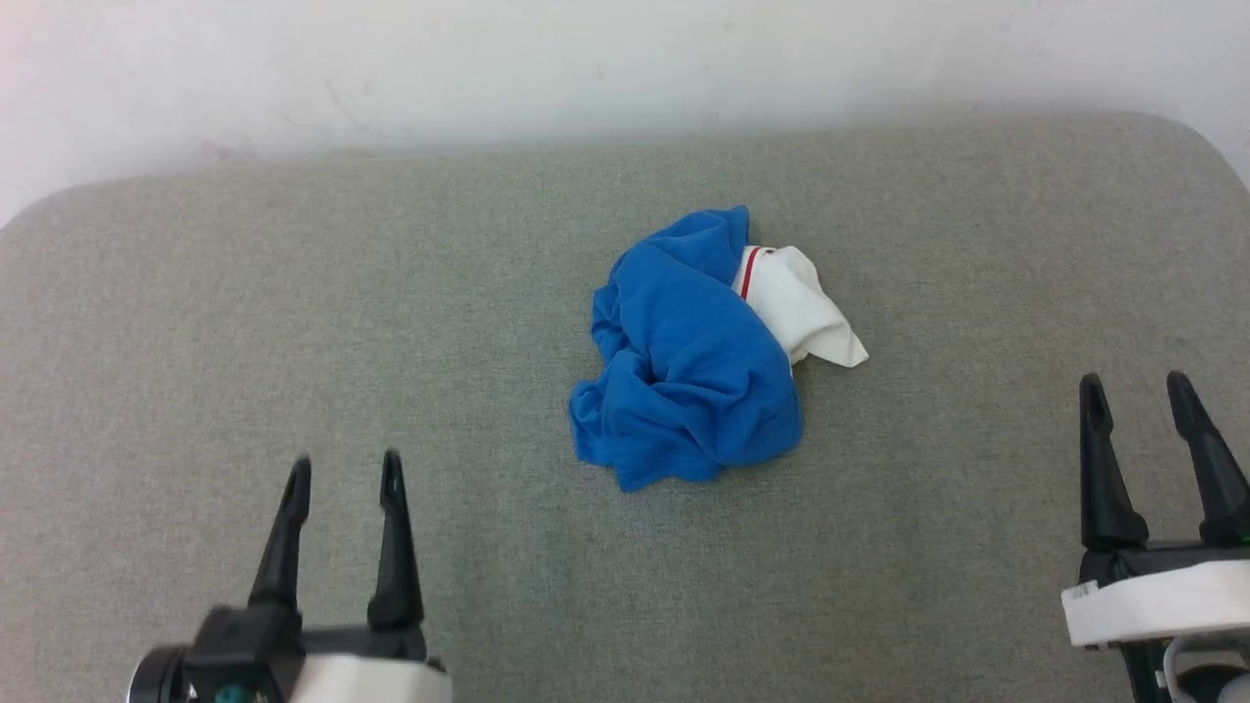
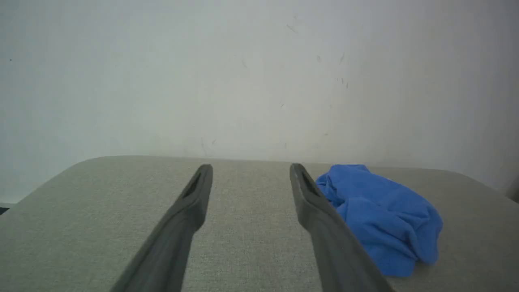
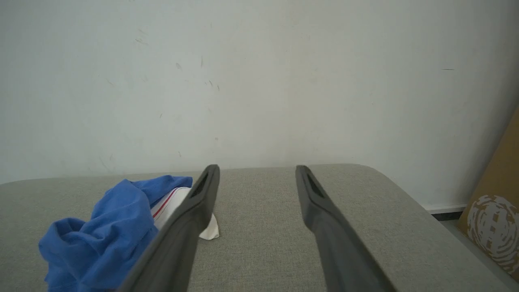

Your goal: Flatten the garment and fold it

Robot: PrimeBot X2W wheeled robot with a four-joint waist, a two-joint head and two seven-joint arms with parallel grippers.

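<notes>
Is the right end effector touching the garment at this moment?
Apart. The head view shows bare grey surface between the right end effector and the garment.

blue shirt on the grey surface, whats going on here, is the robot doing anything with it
Nothing is being handled. The garment lies crumpled in a heap in the middle of the grey padded surface, one white sleeve poking out on its right. The left gripper and right gripper are both open, apart from it on either side.

The left gripper is spread open above the grey surface; the crumpled garment lies just right of its right finger.
</notes>
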